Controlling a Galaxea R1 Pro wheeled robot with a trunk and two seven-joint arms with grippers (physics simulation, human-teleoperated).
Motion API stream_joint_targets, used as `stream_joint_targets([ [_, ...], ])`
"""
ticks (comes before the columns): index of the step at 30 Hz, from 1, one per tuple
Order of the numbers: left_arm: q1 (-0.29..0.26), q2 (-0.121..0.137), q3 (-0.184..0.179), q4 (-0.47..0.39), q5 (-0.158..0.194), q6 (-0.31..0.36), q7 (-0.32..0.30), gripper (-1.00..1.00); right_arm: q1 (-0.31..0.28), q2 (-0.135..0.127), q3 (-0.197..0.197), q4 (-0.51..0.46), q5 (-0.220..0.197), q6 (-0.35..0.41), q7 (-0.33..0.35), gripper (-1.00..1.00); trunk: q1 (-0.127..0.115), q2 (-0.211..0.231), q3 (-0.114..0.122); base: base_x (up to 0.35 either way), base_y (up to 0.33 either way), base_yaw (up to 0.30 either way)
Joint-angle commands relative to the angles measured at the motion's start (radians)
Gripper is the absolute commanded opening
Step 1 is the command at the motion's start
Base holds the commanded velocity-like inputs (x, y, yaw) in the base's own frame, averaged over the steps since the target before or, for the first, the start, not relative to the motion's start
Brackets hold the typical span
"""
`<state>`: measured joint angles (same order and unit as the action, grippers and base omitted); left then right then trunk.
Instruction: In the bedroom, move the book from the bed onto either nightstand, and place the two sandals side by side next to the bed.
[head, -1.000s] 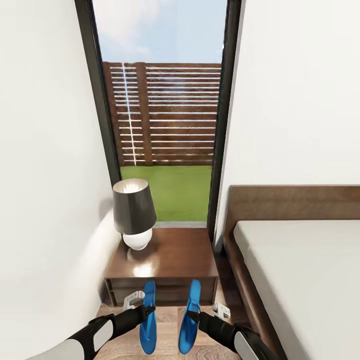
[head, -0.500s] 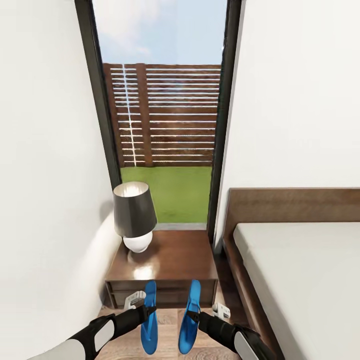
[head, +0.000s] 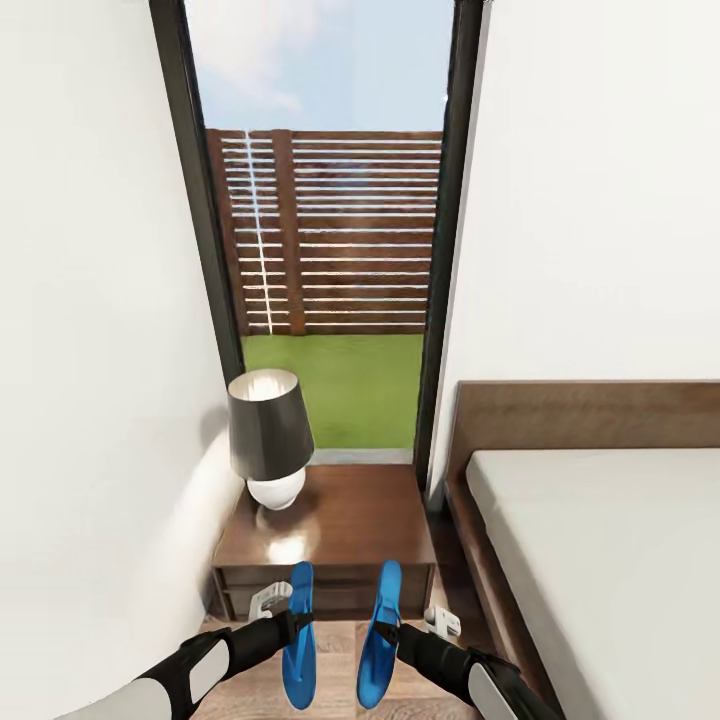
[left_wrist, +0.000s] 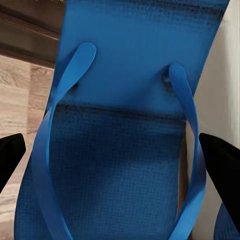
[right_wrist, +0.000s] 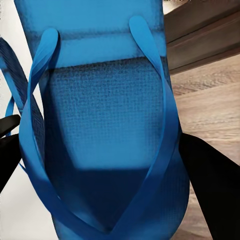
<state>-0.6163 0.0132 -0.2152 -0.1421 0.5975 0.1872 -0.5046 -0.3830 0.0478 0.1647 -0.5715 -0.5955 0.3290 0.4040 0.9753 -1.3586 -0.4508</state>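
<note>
I hold two bright blue sandals on edge above the wood floor, in front of the nightstand (head: 335, 520). My left gripper (head: 296, 626) is shut on the left sandal (head: 298, 650), and my right gripper (head: 386, 632) is shut on the right sandal (head: 378, 655). The left wrist view has the strapped sandal (left_wrist: 120, 150) between black fingertips (left_wrist: 222, 162). The right wrist view has the other sandal (right_wrist: 107, 140) between fingertips (right_wrist: 210, 185). The bed (head: 610, 560), with its white mattress, lies at the right. The book is out of view.
A lamp (head: 268, 440) with a dark shade and white base stands on the nightstand's left rear. A tall dark-framed window (head: 330, 230) is behind it. White walls close in on the left and behind the headboard (head: 590, 412). A narrow strip of floor runs between nightstand and bed.
The whole picture has slid down a few pixels, so the camera has moved. Both grippers still hold their sandals in the same pose.
</note>
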Motion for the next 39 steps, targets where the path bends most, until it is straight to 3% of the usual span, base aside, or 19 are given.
stream_joint_targets([
  [1,0.000,0.001,-0.006,-0.001,0.010,0.008,-0.002,-1.00,0.000,0.000,0.001,-0.001,-0.007,0.005,-0.001,-1.00,-0.004,0.007,0.002,0.000,0.000,0.000],
  [39,0.000,-0.019,-0.006,0.001,0.009,0.008,0.000,-1.00,0.000,0.000,0.001,-0.001,-0.006,0.005,-0.001,-1.00,-0.150,0.273,0.121,0.000,0.000,0.000],
])
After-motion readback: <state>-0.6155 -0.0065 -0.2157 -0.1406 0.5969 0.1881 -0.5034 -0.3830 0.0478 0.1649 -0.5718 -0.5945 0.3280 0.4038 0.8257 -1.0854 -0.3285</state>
